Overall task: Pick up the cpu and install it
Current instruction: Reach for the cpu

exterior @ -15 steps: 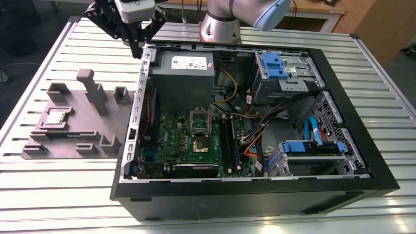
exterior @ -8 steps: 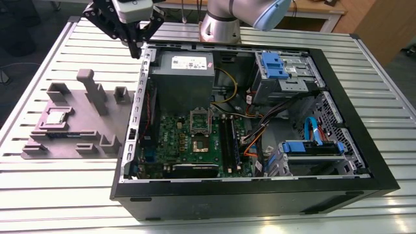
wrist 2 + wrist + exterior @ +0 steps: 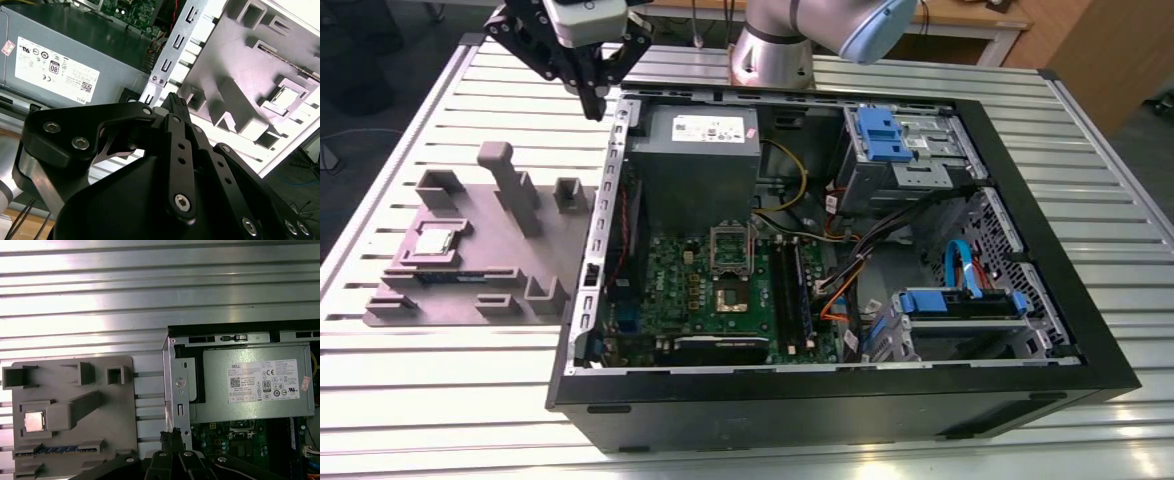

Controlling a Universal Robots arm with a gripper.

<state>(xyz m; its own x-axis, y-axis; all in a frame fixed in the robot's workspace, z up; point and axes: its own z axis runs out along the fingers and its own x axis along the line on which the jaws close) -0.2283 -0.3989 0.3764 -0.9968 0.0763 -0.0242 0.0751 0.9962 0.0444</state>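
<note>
The cpu [image 3: 438,240] is a small silvery square lying flat in a pocket of the grey holder plate [image 3: 480,290], on the exterior view's left. Both wrist views show the cpu [image 3: 34,421] [image 3: 286,98] in that pocket. My black gripper [image 3: 594,100] hangs high over the far left rim of the open computer case [image 3: 607,180], well apart from the chip. Its fingers [image 3: 164,436] meet at the tips with nothing between them. Inside the case lies the green motherboard [image 3: 680,290] with its open socket [image 3: 727,298].
A grey power-supply box [image 3: 694,150] with a white label sits at the case's far end, close under the gripper. Blue drive bays [image 3: 894,135] and cables fill the case's right side. Upright posts [image 3: 500,170] rise from the holder plate. Everything rests on a slatted metal table [image 3: 454,400].
</note>
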